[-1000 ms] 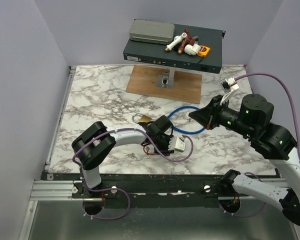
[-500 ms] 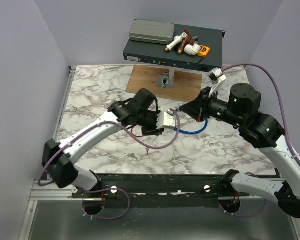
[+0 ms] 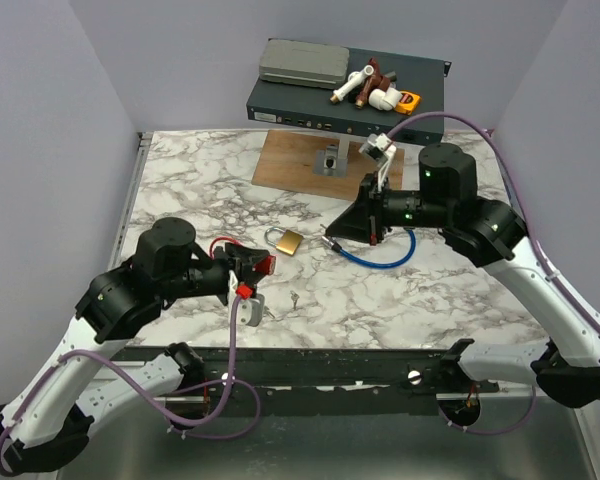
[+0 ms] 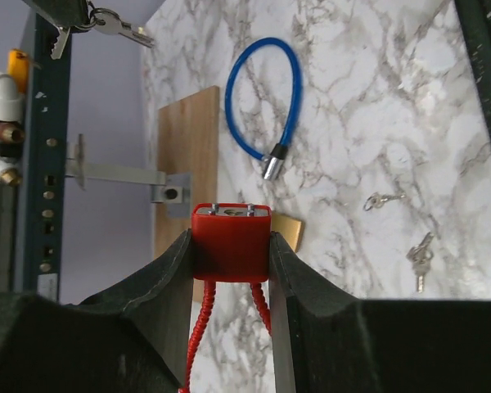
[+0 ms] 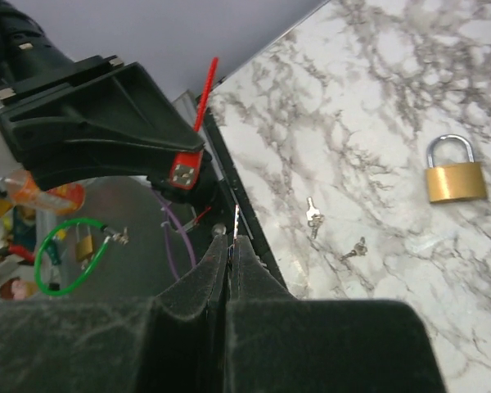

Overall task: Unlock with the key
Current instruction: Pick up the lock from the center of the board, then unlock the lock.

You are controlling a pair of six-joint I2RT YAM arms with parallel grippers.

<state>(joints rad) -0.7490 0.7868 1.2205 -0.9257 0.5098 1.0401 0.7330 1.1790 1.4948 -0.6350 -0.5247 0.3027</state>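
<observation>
The padlock is shiny brass-coloured metal with a silvery shackle; behind it, a matt wooden board lies on the smooth marble-patterned tabletop.

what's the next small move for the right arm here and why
Probably ease the right gripper, shut on a small silver key, toward the red cable lock clamped in the left gripper. The key tip points roughly at the lock, but a gap separates them.

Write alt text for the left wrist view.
The left gripper is shut on a red rectangular cable lock. Beyond it on the white marble table lie a blue looped cable lock and small silver keys.
</observation>
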